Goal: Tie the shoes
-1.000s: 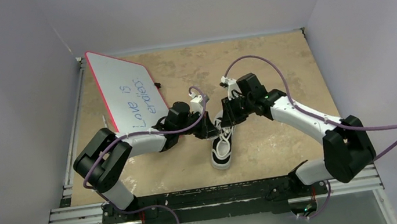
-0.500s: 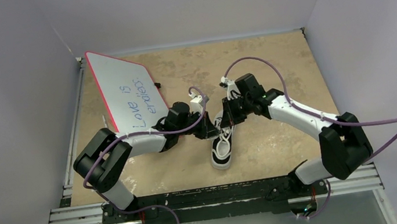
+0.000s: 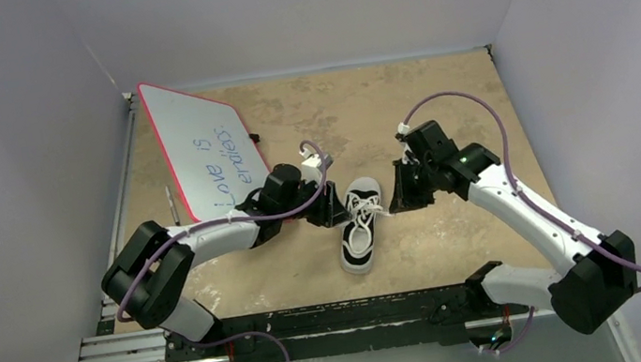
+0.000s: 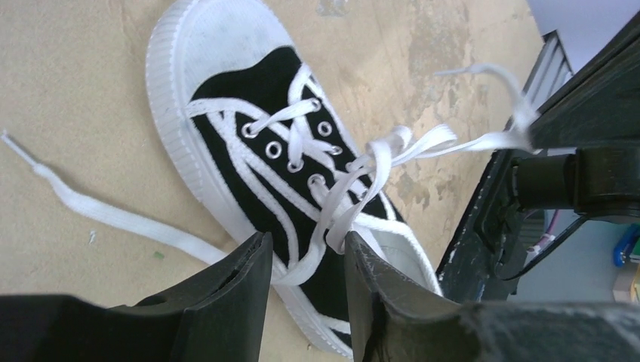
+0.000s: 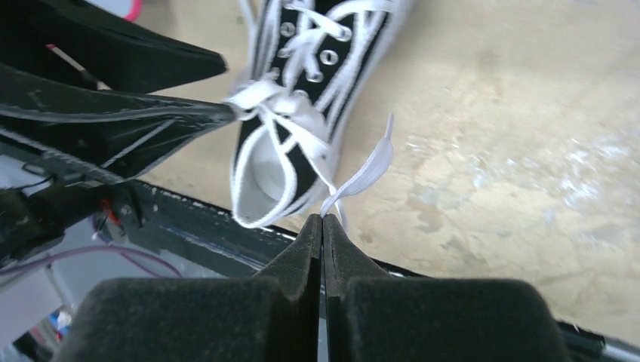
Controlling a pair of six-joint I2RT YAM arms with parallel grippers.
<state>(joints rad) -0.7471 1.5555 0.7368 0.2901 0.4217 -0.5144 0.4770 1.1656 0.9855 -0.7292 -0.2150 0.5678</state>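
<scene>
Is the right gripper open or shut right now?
Shut: the right gripper has its fingers pressed together with no gap, pinching the white lace that runs back to the shoe.

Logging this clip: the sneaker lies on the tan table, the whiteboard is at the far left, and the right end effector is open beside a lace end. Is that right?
Not quite. The right end effector is not open: the right wrist view shows its fingers pressed together on the white lace end. The rest holds: the sneaker lies on the tan table, with the whiteboard at the far left.
</scene>
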